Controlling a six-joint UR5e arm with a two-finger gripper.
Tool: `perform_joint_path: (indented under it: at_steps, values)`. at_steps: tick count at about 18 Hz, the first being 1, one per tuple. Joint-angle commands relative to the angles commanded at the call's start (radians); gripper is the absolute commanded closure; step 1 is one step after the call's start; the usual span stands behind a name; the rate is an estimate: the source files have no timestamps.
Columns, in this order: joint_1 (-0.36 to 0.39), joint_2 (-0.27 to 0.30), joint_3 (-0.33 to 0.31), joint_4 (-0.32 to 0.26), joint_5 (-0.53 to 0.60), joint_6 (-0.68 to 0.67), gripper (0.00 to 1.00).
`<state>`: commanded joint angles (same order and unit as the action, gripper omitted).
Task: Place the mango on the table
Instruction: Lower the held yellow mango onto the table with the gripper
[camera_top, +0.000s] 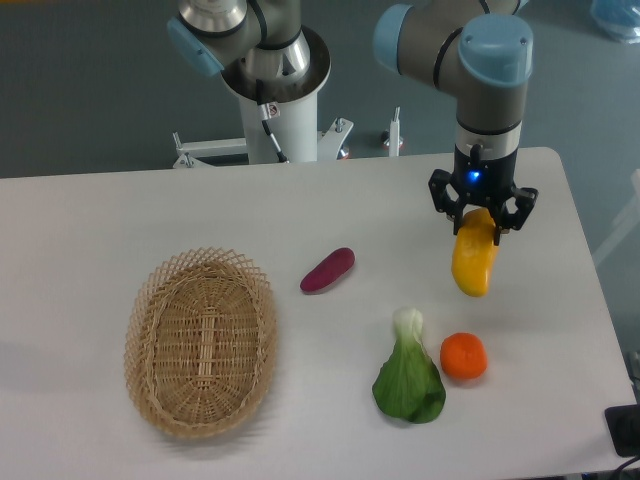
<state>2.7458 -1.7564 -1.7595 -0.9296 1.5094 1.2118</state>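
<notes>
Gripper: my gripper (482, 217) is pinching the mango (474, 259) by its upper end, one finger on each side, pointing straight down from the wrist.
Mango: it hangs nearly upright below my fingers, long axis vertical, lower tip toward the table (100, 220). I judge the top-end hold is what lets the bulk dangle free, so the tip can meet the surface first.
Height: the tip does not touch the tabletop; it hangs well above it.
Spot below: bare white surface on the right side of the table, which I take as the reason I am holding here: nothing underneath to bump.
Orange (464, 357): near, in front of the mango, apart from it.
Greens (409, 376): a leafy vegetable just beside the orange, on its left; the two look close to touching.
Sweet potato (328, 270): lying on the table to the left, well apart from the mango.
Basket (200, 343): wicker, far left, with nothing visible in it.
Stage: the placing is not yet done, as I judge it, since my fingers are closed on the fruit.
Risk: released upright, the curved mango would likely tip and roll, perhaps toward the orange.
</notes>
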Motion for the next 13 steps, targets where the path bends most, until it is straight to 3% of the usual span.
perform_joint_path:
  at_steps: [7,13]
  values:
    - [0.014,0.002,-0.009,-0.003,0.002,0.02,0.52]
    - [0.087,-0.011,-0.034,0.017,0.003,0.194,0.52]
